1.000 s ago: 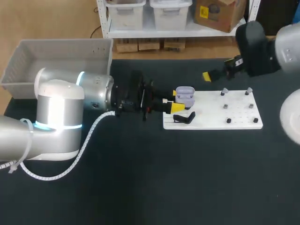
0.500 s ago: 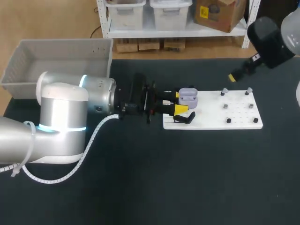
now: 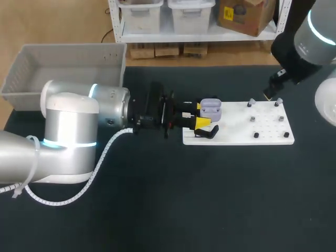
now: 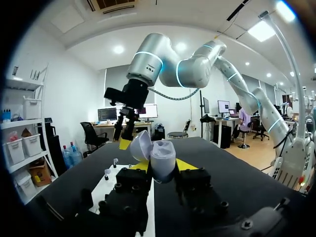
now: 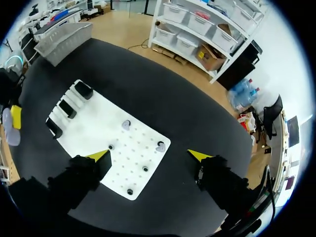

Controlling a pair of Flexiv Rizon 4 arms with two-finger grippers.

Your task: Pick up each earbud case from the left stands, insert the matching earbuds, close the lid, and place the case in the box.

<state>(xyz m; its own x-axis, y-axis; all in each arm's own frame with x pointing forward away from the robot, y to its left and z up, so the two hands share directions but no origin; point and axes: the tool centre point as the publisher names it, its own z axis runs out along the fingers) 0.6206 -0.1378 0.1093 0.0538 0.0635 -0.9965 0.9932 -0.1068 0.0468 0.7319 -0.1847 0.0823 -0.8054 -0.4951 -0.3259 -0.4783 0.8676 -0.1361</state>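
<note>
A grey box [image 3: 68, 58] sits at the far left of the table. The left arm [image 3: 79, 121] lies low and stretches out flat toward the white board [image 3: 241, 135]. The left claw [image 3: 201, 114] squeezes the purple earbud case [image 4: 162, 157] from both sides. The case has its lid up and is at the board's left end, by a black stand [image 3: 207, 132]. Two small earbuds [image 5: 126, 125] sit on pegs farther right. The right arm [image 3: 310, 42] hangs high over the board's right end, pointing down. The right claw [image 5: 149, 155] is spread wide.
</note>
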